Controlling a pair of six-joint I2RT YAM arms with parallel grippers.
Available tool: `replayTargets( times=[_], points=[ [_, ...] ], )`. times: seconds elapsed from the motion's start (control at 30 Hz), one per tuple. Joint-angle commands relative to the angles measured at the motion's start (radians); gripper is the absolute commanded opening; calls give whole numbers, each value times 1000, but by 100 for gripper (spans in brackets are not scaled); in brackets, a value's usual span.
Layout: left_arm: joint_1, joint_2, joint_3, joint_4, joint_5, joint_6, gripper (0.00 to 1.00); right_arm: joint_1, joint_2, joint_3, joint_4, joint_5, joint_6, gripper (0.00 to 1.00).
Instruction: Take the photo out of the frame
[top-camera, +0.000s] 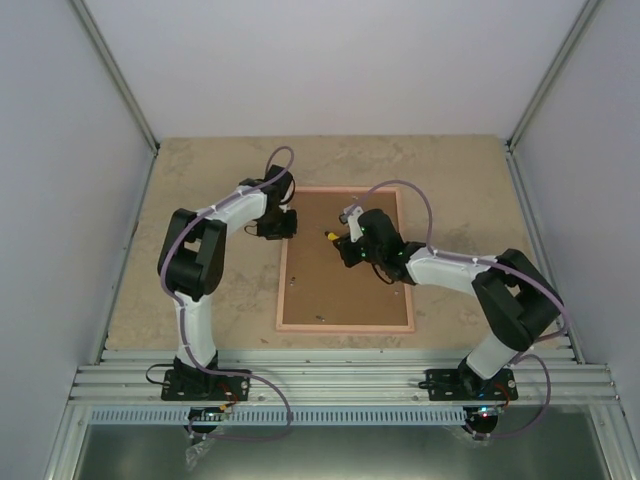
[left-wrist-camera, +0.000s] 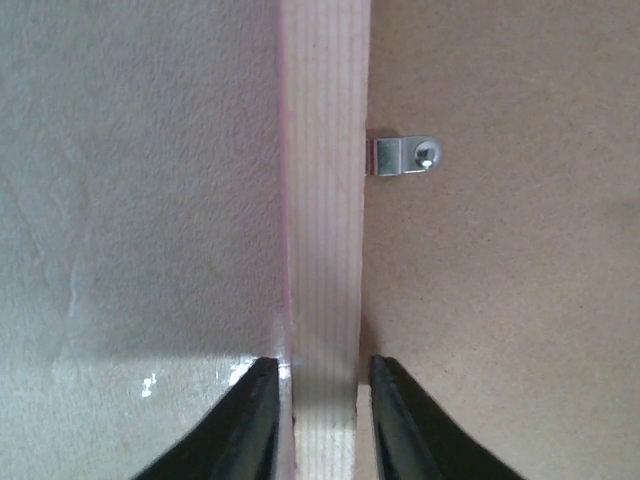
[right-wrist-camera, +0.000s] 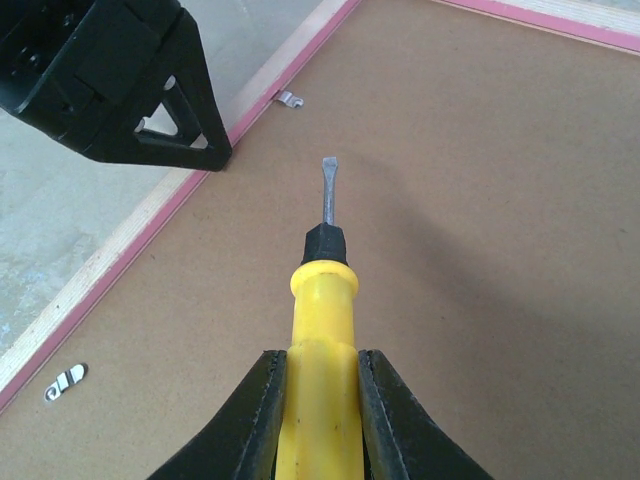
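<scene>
The left gripper (left-wrist-camera: 322, 368) straddles the frame (top-camera: 345, 326) at its left rail, jaws narrow, probably to steady it (if they really pinch, I cannot tell). The photo lies hidden under the brown board (top-camera: 330, 290). The right gripper (right-wrist-camera: 322, 360) clamps a yellow screwdriver (right-wrist-camera: 322, 300), likely for the clips (left-wrist-camera: 402, 155).

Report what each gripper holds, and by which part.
Right gripper: the yellow screwdriver, by its handle. Left gripper: fingers straddle the frame at its side rail; a firm clamp cannot be told.
</scene>
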Motion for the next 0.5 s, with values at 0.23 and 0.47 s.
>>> replayTargets(
  times=[0.23, 0.47],
  points=[
    [-5, -37, -64, 16, 67, 32, 14, -3, 110, 105, 49, -88, -20, 0],
    [-25, -72, -101, 20, 84, 26, 13, 0, 166, 141, 66, -156, -27, 1]
  ],
)
